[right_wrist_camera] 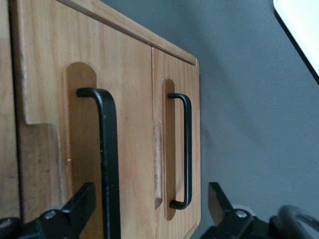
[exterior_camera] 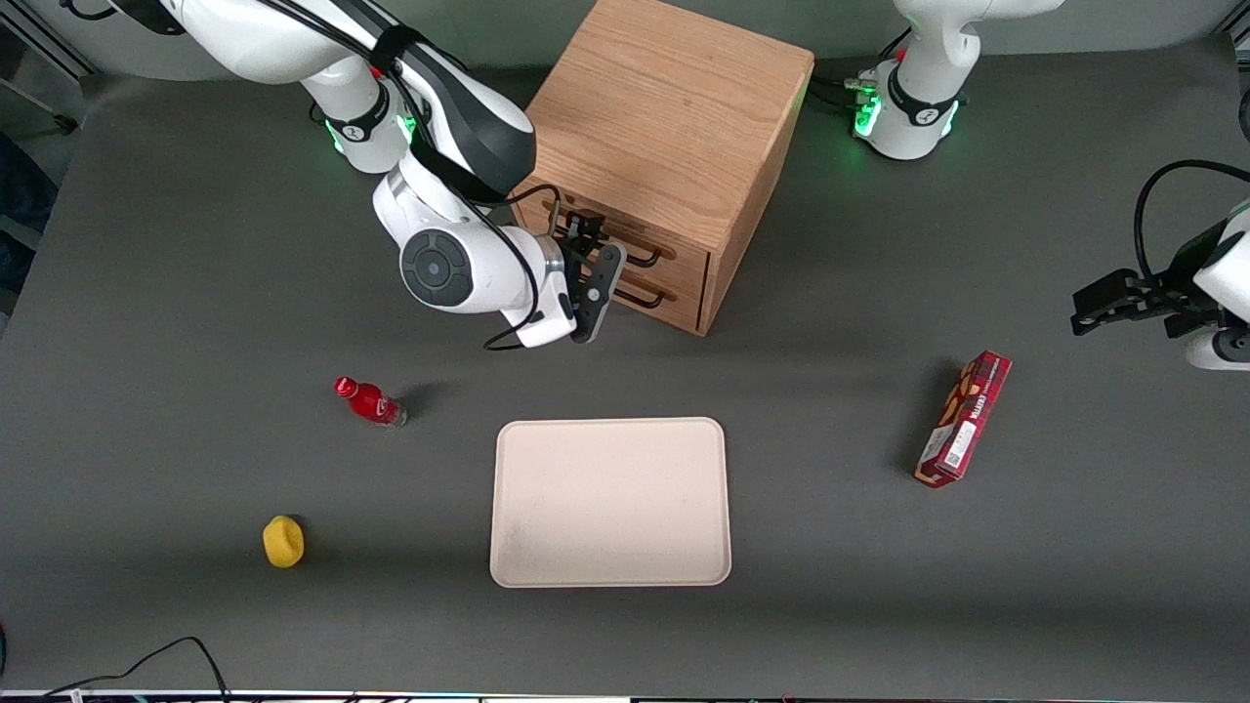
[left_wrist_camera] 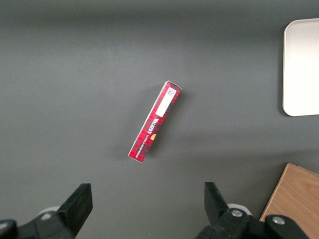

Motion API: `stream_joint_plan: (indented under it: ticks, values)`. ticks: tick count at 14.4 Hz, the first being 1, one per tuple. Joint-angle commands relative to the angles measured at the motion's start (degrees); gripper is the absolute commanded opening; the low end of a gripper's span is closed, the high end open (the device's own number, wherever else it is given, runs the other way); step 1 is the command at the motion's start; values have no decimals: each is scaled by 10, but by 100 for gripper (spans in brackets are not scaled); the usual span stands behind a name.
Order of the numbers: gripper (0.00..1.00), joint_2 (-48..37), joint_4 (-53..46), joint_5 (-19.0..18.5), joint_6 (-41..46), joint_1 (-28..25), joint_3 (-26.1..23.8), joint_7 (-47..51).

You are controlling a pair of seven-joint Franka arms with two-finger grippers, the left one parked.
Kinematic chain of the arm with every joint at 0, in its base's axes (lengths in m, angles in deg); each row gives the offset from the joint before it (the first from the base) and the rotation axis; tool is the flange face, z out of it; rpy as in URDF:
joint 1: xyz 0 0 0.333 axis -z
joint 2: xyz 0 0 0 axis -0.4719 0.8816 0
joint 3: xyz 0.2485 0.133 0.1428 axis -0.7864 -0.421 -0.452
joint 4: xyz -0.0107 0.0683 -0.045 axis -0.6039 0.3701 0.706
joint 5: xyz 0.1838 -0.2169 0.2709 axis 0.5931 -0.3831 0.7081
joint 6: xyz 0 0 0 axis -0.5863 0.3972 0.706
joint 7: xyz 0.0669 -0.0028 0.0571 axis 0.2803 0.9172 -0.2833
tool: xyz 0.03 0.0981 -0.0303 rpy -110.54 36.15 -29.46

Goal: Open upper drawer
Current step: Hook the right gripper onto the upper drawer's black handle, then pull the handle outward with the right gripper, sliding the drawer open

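**Gripper parked right at the upper drawer's handle, drawer shut**

Starting closest to the front camera: there's a cream tray (exterior_camera: 610, 503) sitting flat on the dark grey table (exterior_camera: 195, 244), with bare tabletop around all four of its rounded edges. Toward the working arm's end there's a yellow lump (exterior_camera: 283, 541) about level with the tray's nearer edge, and a small red bottle (exterior_camera: 369, 401) lying on its side a bit farther in. Both are well apart from the tray and from each other. Toward the parked arm's end a red snack box (exterior_camera: 963, 419) lies on its own, nothing near it.

Farther in is the oak cabinet (exterior_camera: 674, 127), turned at an angle so one corner faces the front camera. The stretch of table between the tray and the drawer fronts is open.

The upper drawer (exterior_camera: 625, 234) sits flush in the cabinet face, as far as I can see, with the bottom drawer (exterior_camera: 674, 293) under it, also closed. In the wrist view both black bar handles stand clear of their recessed grooves.

The gripper (exterior_camera: 584, 234) is right up at the upper drawer's handle (right_wrist_camera: 107, 149), wrist turned sideways to face the drawer fronts. Its fingers are spread apart, one on each side of the bar, not clamped on it.
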Motion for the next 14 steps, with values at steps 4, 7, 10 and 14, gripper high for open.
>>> stream_joint_plan:
  ticks: [4, 7, 10, 14]
  values:
    - [100, 45, -24, -43, -25, 3, 1, -4]
    - [100, 64, -55, -48, -20, 3, 8, -4]
    - [100, 69, -75, -48, -5, 8, 11, -7]
    - [100, 96, -139, -53, 41, 8, 30, -9]
